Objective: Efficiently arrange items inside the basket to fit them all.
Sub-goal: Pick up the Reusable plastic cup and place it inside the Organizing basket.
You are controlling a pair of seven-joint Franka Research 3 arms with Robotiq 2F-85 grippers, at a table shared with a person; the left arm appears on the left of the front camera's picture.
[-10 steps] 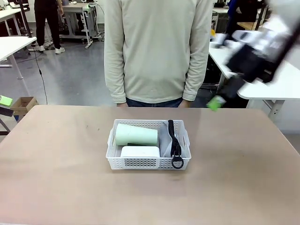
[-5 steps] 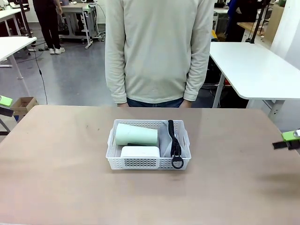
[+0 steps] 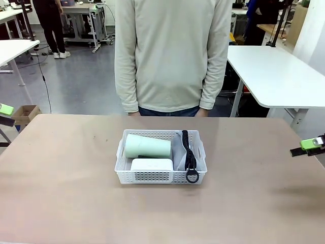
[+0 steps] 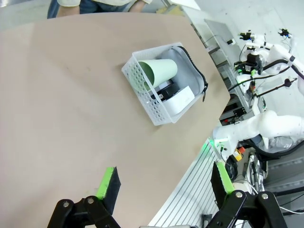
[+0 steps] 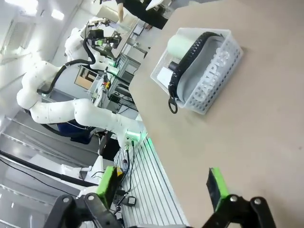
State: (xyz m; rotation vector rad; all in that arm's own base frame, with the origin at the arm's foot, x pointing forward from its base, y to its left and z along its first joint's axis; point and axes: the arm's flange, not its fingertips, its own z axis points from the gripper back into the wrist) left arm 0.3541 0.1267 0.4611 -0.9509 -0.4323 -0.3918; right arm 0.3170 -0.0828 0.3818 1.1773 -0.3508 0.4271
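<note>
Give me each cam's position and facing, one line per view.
Front: fixed on the robot's side, faces across the table at the person; right gripper at the right edge.
Left wrist: high, looks down on the basket; own open fingers below.
Right wrist: rolled, high over the table's right side; own open fingers below.
Shared: the basket, cup, pouch.

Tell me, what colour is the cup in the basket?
Pale green. The cup shows best in the front view, lying on its side.
</note>
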